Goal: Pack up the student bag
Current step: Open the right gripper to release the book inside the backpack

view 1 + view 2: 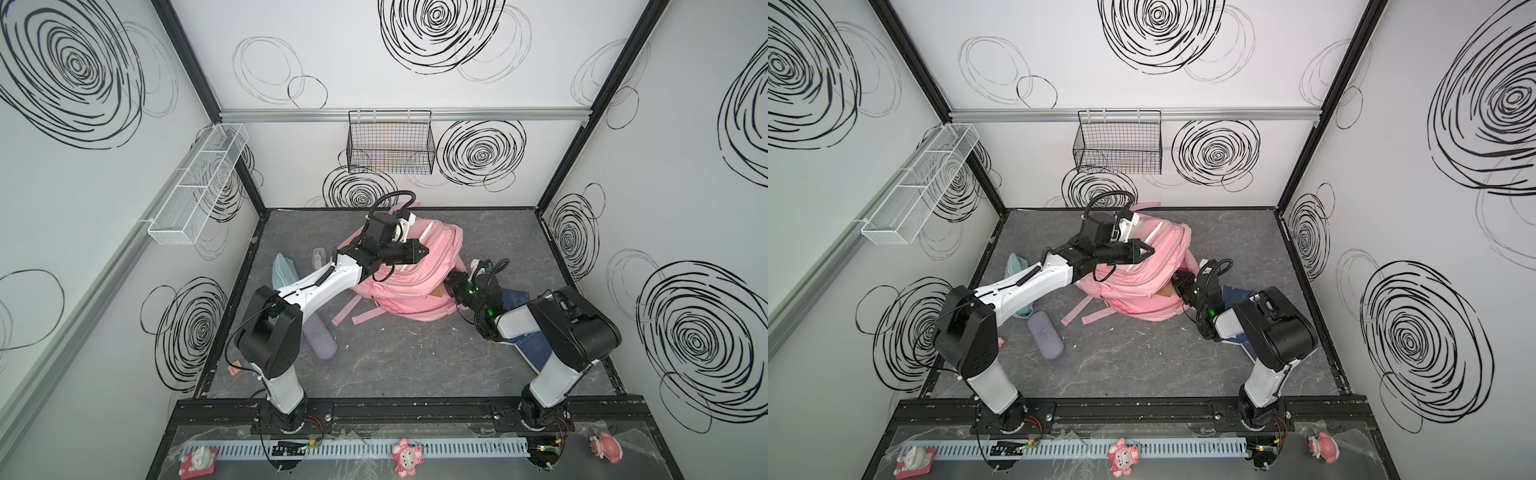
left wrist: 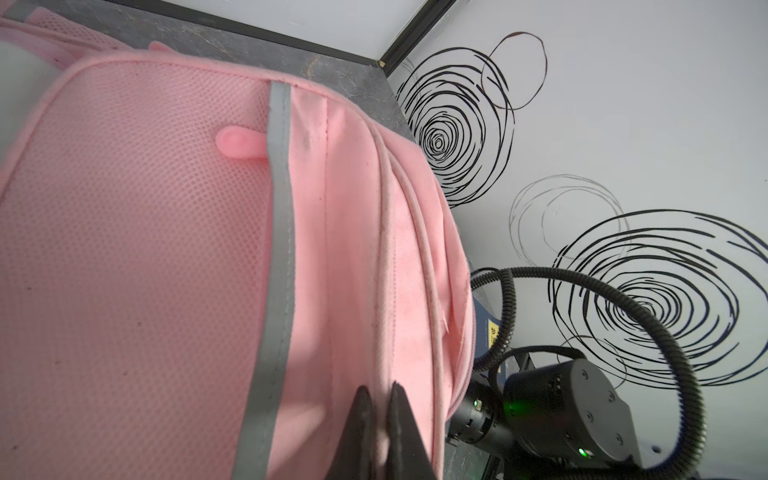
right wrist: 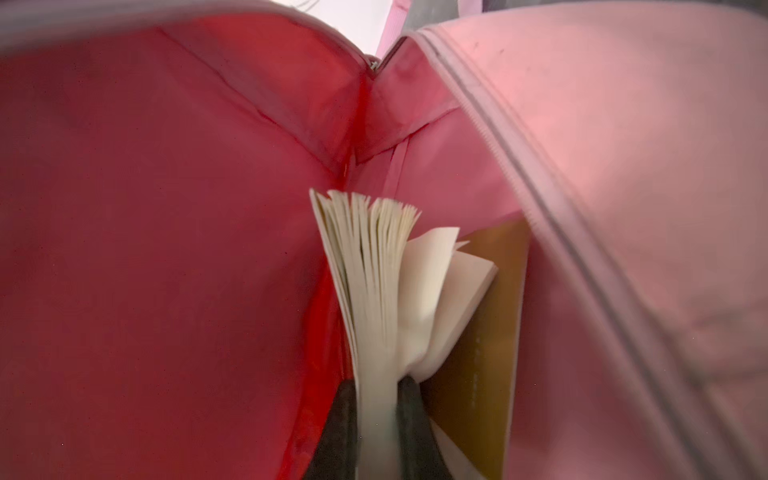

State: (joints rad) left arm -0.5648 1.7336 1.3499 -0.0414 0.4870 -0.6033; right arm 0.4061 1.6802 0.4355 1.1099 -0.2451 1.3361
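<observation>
The student bag [image 1: 415,286] [image 1: 1142,286], pink with grey stripes, lies on the dark floor mat in both top views. Over its upper side my left gripper [image 1: 424,251] [image 1: 1150,250] is shut, pinching a fold of the pink fabric [image 2: 380,388]. My right gripper [image 1: 451,280] [image 1: 1177,279] reaches into the bag's open side, its tips hidden in both top views. In the right wrist view this gripper [image 3: 376,384] is shut on the cream pages of a book [image 3: 370,257] with a golden-brown cover [image 3: 490,332], inside the red-lined compartment [image 3: 166,208].
A teal pouch [image 1: 282,270] [image 1: 1017,266] and a purple case [image 1: 320,336] [image 1: 1045,340] lie left of the bag, near the left arm. A blue book [image 1: 534,345] lies under the right arm. A black wire basket [image 1: 390,141] and a white mesh shelf [image 1: 199,183] hang on the walls.
</observation>
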